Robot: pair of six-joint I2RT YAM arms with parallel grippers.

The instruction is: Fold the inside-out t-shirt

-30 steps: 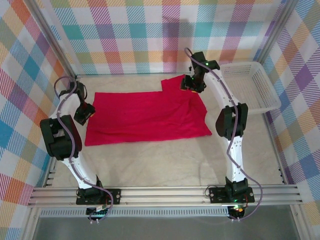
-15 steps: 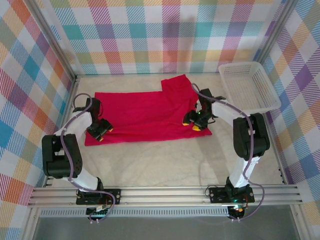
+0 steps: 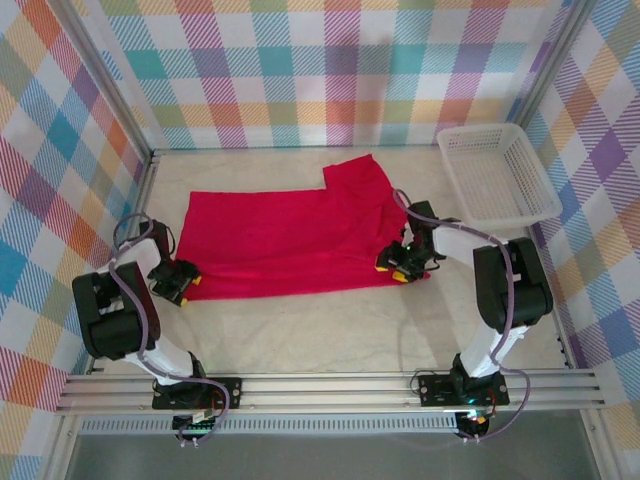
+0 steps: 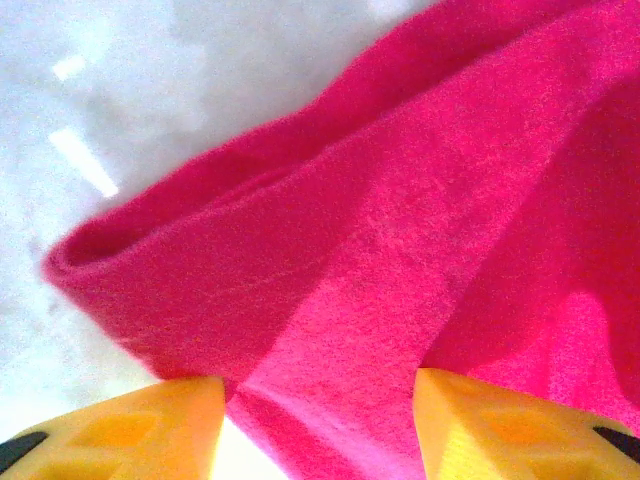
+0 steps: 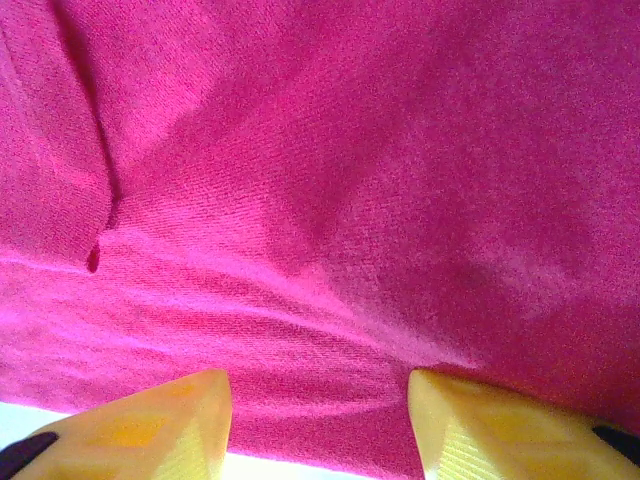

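Observation:
The inside-out t-shirt (image 3: 290, 235) lies spread flat on the table, bright red, with a sleeve sticking out at the far right. My left gripper (image 3: 178, 282) sits low at its near left corner. In the left wrist view the yellow fingers (image 4: 150, 425) stand apart, and a folded edge of the t-shirt (image 4: 400, 200) lies between them at the left gripper (image 4: 320, 405). My right gripper (image 3: 400, 268) is at the near right corner. The right gripper (image 5: 320, 405) is open too, straddling the t-shirt's (image 5: 350, 150) hem.
A white plastic basket (image 3: 480, 129) stands at the far right of the table. Plaid walls close in the back and both sides. An aluminium rail (image 3: 330, 385) runs along the near edge by the arm bases.
Both grippers have dropped from above the cloth and moved toward the near edge, ending at the t-shirt's near corners. The near hem is slightly bunched at both corners.

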